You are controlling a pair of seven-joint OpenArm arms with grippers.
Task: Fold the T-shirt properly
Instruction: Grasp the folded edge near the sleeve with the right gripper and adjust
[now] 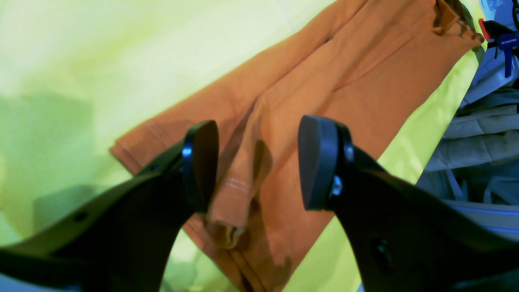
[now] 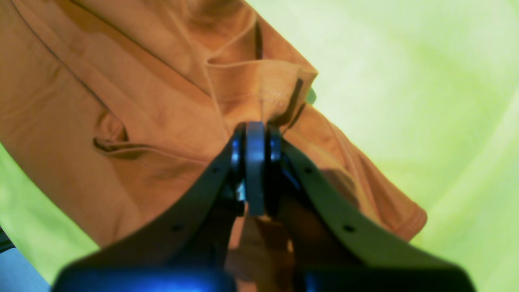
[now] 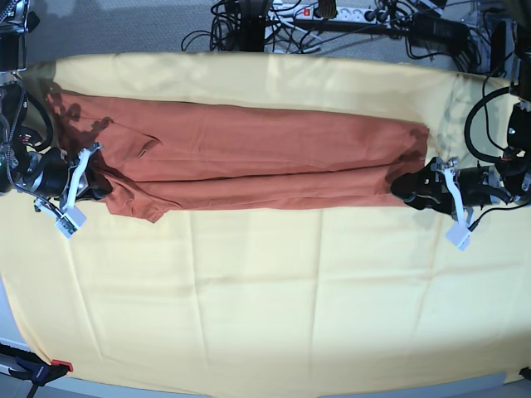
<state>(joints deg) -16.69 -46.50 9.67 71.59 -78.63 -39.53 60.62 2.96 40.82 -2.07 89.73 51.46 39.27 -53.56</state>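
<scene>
T-shirt [image 3: 249, 162] cloth, rust-orange, lies folded into a long narrow band across the far half of our table, on the pale yellow cloth [image 3: 265, 290] that covers it. In the base view the band runs from one side to the other, with a short sleeve poking out at its left end and a straight edge at its right end.

Our right pincer [image 2: 255, 129] is pressed together on the T-shirt: the right wrist view shows its two pads [image 2: 255, 170] flat against each other, with a stitched orange hem bunched right at their tips. In the base view this pincer [image 3: 98, 184] sits at the band's left end, by the sleeve.

Our left pincer [image 1: 259, 162] is about half open. Its left wrist view shows the two fingers [image 1: 318, 166] standing well apart over the T-shirt [image 1: 324, 81], with a wrinkled ridge of orange cloth and a stitched hem between them; we cannot tell whether either finger touches the fabric. In the base view it [image 3: 406, 186] sits at the band's right end.

Cables [image 3: 332, 21] crowd the floor beyond the far edge, and a clamp [image 3: 37, 371] grips the near left corner.
</scene>
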